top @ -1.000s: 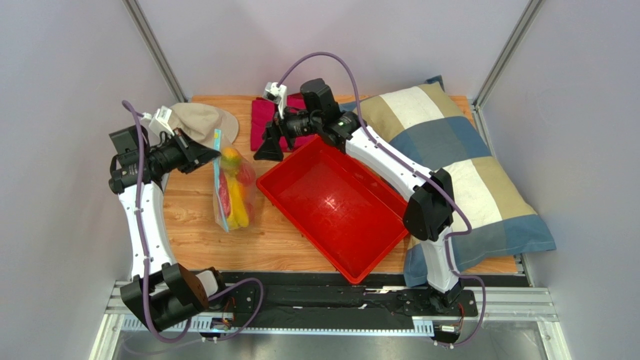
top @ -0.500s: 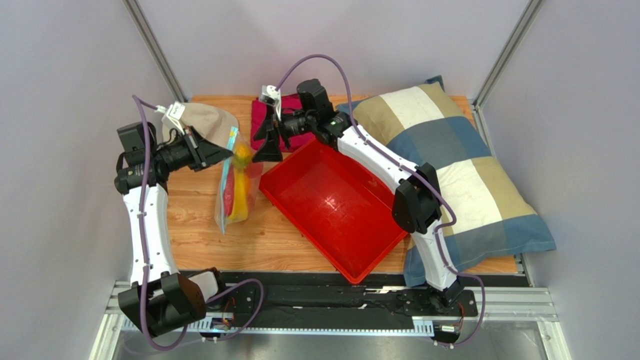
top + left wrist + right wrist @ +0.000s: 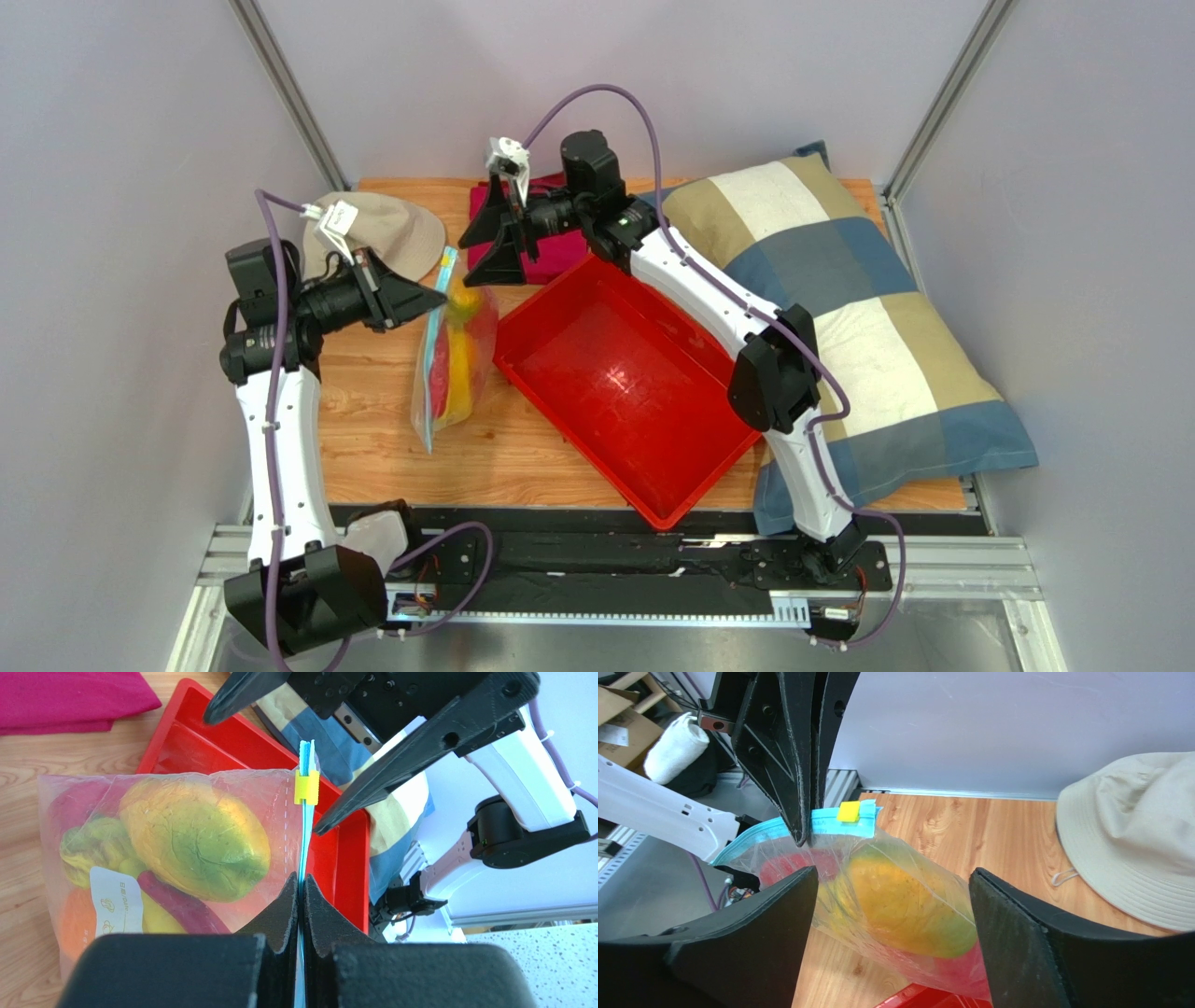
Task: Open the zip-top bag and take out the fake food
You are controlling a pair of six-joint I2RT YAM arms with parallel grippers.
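Note:
The zip-top bag hangs upright over the wood table, left of the red tray. My left gripper is shut on its blue-teal zip strip, below the yellow slider. The fake food fills the bag: a green-orange mango, a red chilli and yellow and orange pieces behind the white label. My right gripper is open and empty, close beside the bag's top. In the right wrist view its jaws straddle the mango, with the slider just ahead.
A red tray lies in the middle of the table. A beige hat sits at the back left, a magenta cloth at the back, and a checked pillow on the right.
My left gripper has moved the hanging bag by its zip strip a little to the right. My right gripper has moved back and left, closer to the bag's top.

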